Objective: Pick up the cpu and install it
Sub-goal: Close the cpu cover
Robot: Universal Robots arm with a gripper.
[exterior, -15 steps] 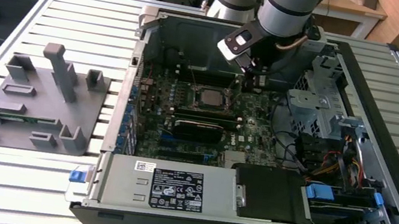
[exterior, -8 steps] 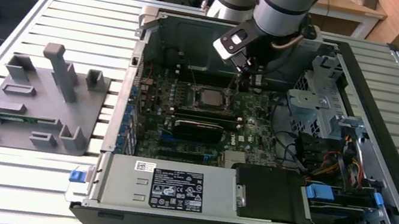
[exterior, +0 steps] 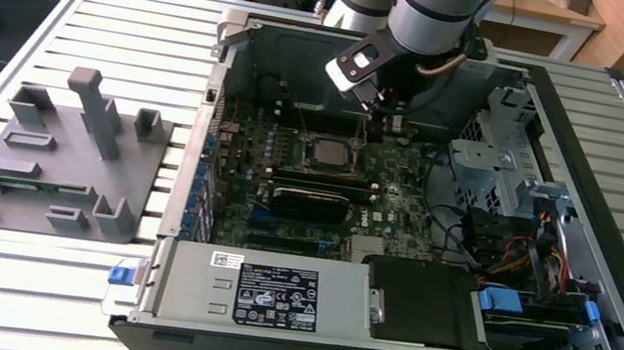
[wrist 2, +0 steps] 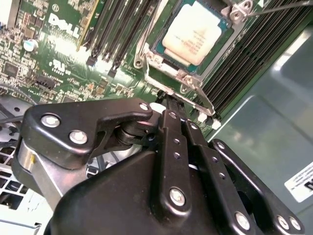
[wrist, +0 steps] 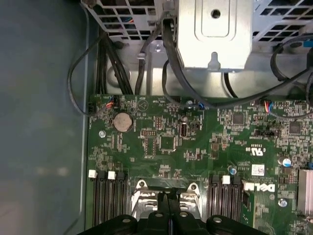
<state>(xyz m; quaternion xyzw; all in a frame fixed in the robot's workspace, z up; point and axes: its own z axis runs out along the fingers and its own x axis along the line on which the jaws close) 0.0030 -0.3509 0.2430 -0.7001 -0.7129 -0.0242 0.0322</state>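
Gripper (wrist 2: 170, 105) shut w/ nothing in it, tips at socket frame (wrist 2: 161, 64) edge. Cpu (wrist 2: 195, 36) sits flat inside frame; case wall (wrist 2: 264, 127) nr.

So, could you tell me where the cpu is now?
The cpu sits in its socket, mid-case in the exterior view, beside the gripper.

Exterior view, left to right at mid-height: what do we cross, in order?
grey plastic fixture → cpu, seated in its socket → silver drive cage

The cpu (wrist 2: 194, 38) — corner cut off.
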